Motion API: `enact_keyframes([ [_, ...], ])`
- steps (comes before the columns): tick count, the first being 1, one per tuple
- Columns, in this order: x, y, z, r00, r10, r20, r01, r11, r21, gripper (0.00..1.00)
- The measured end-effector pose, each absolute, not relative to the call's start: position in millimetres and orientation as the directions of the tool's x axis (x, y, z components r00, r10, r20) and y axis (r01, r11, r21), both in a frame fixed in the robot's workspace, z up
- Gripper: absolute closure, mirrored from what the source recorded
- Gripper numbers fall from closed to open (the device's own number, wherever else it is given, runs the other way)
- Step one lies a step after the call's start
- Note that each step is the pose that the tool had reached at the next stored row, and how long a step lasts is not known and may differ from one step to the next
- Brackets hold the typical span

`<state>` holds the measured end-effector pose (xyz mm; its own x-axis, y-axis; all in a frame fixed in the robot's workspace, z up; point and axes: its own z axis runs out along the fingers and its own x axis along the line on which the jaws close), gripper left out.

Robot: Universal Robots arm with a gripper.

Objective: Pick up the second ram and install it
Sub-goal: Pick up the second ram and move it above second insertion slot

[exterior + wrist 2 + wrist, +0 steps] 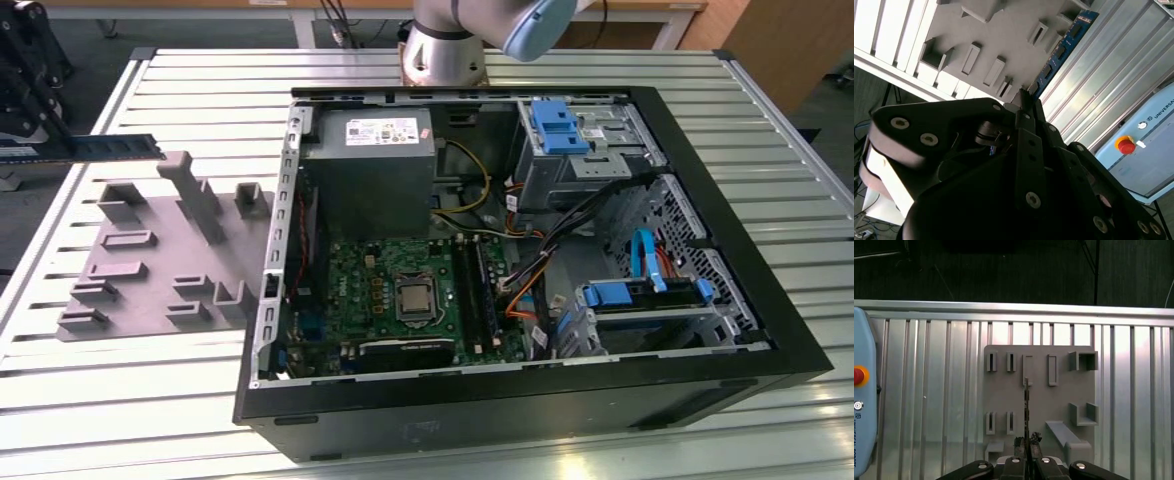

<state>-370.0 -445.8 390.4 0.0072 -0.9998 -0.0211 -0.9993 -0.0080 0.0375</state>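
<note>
The second ram (120,148) is a thin blue-green stick held level in the air over the far end of the grey slotted fixture (147,250), at the exterior view's left. My gripper (56,150) is shut on it near its middle. In the second wrist view the ram (1066,47) sticks out from my black gripper (1024,102), showing its blue face and black chips. In the first wrist view the ram (1026,405) appears edge-on, rising from my gripper (1026,444) above the fixture (1054,405).
An open black computer case (534,400) lies on the slatted metal table (814,200), with a green motherboard (387,290), power supply (367,160) and cables inside. The arm's base (441,40) stands behind the case. A pendant with a red button (1125,145) lies beside the fixture.
</note>
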Motion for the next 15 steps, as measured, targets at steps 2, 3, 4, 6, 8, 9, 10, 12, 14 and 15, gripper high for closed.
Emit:
enact_keyframes([
  [2, -369.1, -445.8, 390.4, 0.007, -1.0, -0.021, -0.999, -0.008, 0.038, 0.86],
  [3, -368.6, -445.9, 390.4, 0.007, -1.0, -0.021, -0.999, -0.008, 0.038, 0.86],
  [4, -368.2, -445.8, 390.4, 0.007, -1.0, -0.021, -0.999, -0.008, 0.038, 0.86],
  [6, -367.3, -445.8, 390.4, 0.007, -1.0, -0.021, -0.999, -0.008, 0.038, 0.86],
  [8, -366.3, -445.8, 390.4, 0.007, -1.0, -0.021, -0.999, -0.008, 0.038, 0.86],
  [9, -365.8, -445.8, 390.4, 0.007, -1.0, -0.021, -0.999, -0.008, 0.038, 0.86],
  [10, -365.2, -445.9, 390.4, 0.007, -1.0, -0.021, -0.999, -0.008, 0.038, 0.86],
  [12, -364.1, -445.8, 390.4, 0.007, -1.0, -0.021, -0.999, -0.008, 0.038, 0.86],
  [14, -363.1, -445.8, 390.4, 0.007, -1.0, -0.021, -0.999, -0.008, 0.038, 0.86],
  [15, -362.7, -445.8, 390.4, 0.007, -1.0, -0.021, -0.999, -0.008, 0.037, 0.86],
])
